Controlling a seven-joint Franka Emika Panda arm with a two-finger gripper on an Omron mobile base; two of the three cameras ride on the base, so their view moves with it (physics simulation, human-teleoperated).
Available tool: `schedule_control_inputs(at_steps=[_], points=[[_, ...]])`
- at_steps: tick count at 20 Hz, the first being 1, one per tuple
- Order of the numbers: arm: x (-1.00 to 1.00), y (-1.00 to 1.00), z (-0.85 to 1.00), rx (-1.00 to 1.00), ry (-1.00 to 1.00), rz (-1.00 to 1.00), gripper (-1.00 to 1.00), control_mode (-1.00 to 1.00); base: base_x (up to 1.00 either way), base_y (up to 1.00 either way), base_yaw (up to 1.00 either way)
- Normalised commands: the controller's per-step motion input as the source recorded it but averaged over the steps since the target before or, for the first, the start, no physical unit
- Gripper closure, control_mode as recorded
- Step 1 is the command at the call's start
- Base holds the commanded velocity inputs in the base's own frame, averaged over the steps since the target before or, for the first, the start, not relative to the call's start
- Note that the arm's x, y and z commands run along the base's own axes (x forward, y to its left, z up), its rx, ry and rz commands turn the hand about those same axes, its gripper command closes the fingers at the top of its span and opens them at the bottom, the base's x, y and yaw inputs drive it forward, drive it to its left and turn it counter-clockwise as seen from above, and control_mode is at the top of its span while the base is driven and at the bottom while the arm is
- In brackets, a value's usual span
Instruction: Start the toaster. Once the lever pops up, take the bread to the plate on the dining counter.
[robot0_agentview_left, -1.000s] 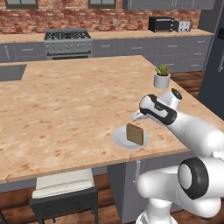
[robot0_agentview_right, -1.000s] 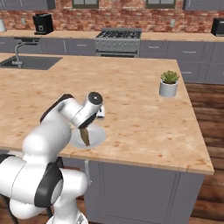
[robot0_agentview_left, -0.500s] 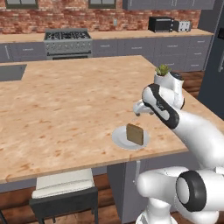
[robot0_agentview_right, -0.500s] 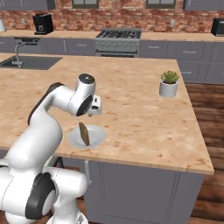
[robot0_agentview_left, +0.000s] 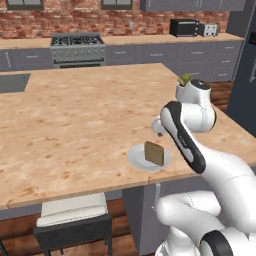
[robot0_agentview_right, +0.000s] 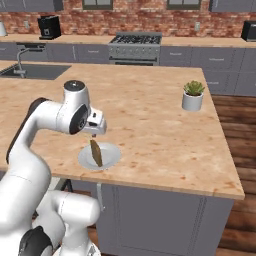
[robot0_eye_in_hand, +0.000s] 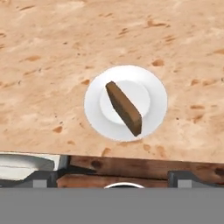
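Hand view: bread (robot0_eye_in_hand: 124, 108) stands on edge on plate (robot0_eye_in_hand: 154, 109), apart below the seemingly released, empty hand (robot0_agentview_right: 93, 134).

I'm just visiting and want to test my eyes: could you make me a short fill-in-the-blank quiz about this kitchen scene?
1. The slice of bread stands on its edge on a round white ____.
2. That dish sits near the edge of the big ____ counter.
3. The small white pot holds a green ____.
4. The wall behind the stove is made of ____.

Missing words: plate; wooden; plant; brick
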Motion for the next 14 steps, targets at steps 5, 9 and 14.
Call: schedule_control_inputs(at_steps=[5,9,14], points=[[-0.64,0.04,0.28,-0.06,0.00,-0.16,-1.00,-1.00,0.00,0.00,0.00],[-0.67,0.00,0.24,-0.06,0.00,-0.09,-1.00,-1.00,0.00,0.00,0.00],[-0.68,0.00,0.27,-0.03,0.00,-0.04,-1.00,-1.00,0.00,0.00,0.00]])
